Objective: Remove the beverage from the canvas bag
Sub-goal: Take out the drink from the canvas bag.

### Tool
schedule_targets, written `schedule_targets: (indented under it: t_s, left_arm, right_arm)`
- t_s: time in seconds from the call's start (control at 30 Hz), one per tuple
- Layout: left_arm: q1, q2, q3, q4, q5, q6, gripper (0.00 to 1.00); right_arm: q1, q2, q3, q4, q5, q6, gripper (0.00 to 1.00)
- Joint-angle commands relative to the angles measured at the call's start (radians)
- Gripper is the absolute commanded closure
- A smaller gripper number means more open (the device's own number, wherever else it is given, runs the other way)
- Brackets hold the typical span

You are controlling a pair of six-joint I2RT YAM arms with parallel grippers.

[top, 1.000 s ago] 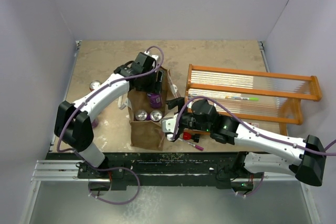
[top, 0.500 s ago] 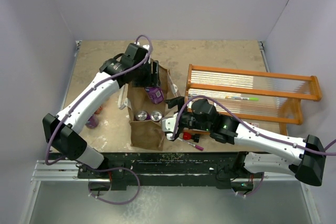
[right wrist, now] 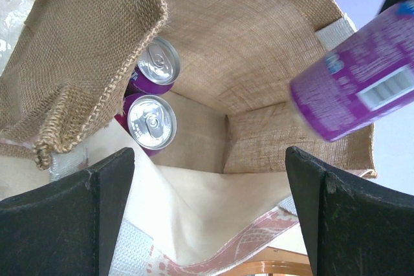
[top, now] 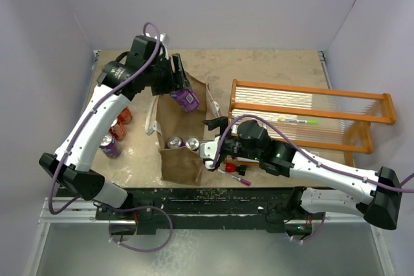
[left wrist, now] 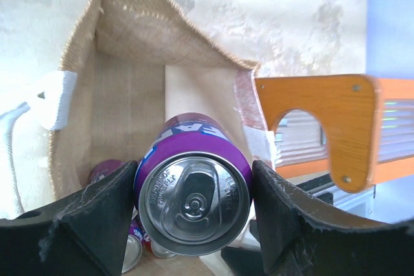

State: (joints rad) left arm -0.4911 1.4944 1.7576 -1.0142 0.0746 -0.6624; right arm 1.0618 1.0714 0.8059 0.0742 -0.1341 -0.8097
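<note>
Beverage can, purple, is clear of the canvas bag and hangs tilted over the far end of its mouth. The left gripper clamps it across the body, jaws part-way apart with the pads on both sides. Risks, left to right: two red cans and a purple can stand loose on the bench at the left. My guess is a set-down there could knock one over, since they are round and roll easily. The held can is smooth glossy aluminium and gripped at a tilt, so it could slide or twist between the pads if the arm swings fast. The bag is coarse woven jute with soft walls, white webbing handles and a stiff pale insert. The near wall sags, so it could fold over the two purple cans left inside, silver tops up, or a handle could snag a finger. The right gripper hovers at the bag's right rim, jaws spread wide with nothing pinched, so the bag is unsteadied and might tip. The orange slatted rack is rigid wood, close on the bag's right, and would be hit on a rightward swing.
</note>
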Motion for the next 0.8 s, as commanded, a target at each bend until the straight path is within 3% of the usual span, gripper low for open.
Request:
schedule_targets:
  t_s: [0.0, 0.4, 0.63, 0.77]
  left_arm:
    - [0.009, -0.073, 0.159, 0.031, -0.031, -0.019, 1.0]
    - [0.011, -0.044, 0.431, 0.008, -0.295, 0.162, 1.0]
    - [0.022, -0.048, 0.4, 0.052, -0.49, 0.262, 1.0]
    - [0.043, -0.073, 0.304, 0.068, -0.538, 0.25, 1.0]
  right_arm:
    - [0.003, -0.015, 0.033, 0.04, 0.027, 0.032, 0.0]
    - [0.003, -0.008, 0.046, 0.044, 0.058, 0.036, 0.0]
    - [0.003, -0.01, 0.082, 0.033, 0.062, 0.043, 0.0]
    - [0.003, -0.018, 0.119, 0.061, 0.082, 0.202, 0.0]
